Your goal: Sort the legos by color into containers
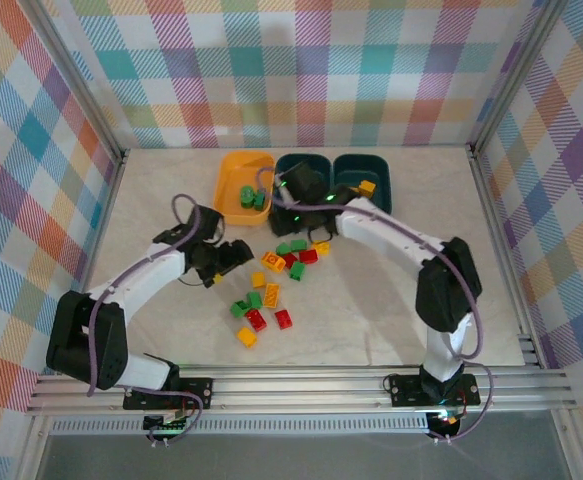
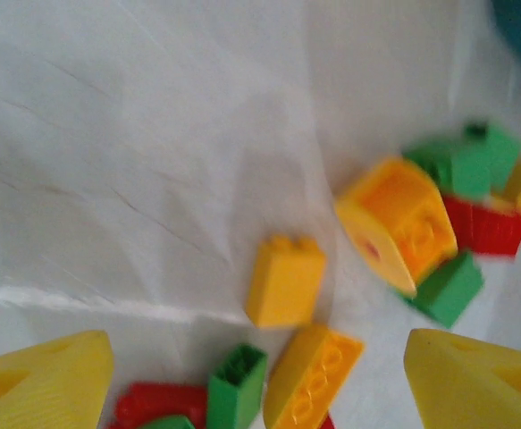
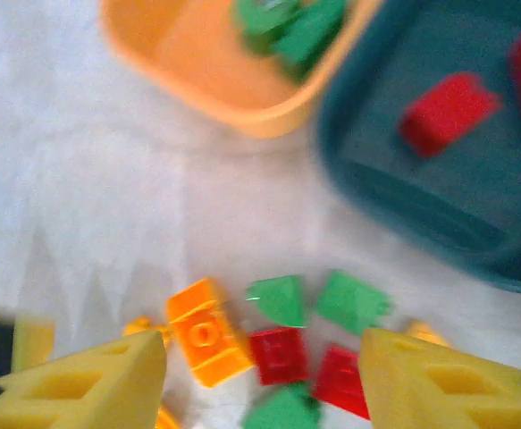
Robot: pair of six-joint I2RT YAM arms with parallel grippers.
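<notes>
- The orange tub (image 1: pixel 231 176) is holding greens (image 1: pixel 252 197), the teal tub (image 3: pixel 394 201) seemingly reds (image 3: pixel 446 109)
- Most legos (image 1: pixel 269 292) are lying unsorted
- The left end effector (image 2: pixel 258 357) and right end effector (image 3: pixel 262 344) are gaping empty

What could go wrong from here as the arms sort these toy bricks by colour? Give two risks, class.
The small red plastic bricks lie crowded beside green plastic bricks below the open right gripper, so one pinch might catch both colours. The left gripper hangs just left of the same pile, so the two could collide.
</notes>
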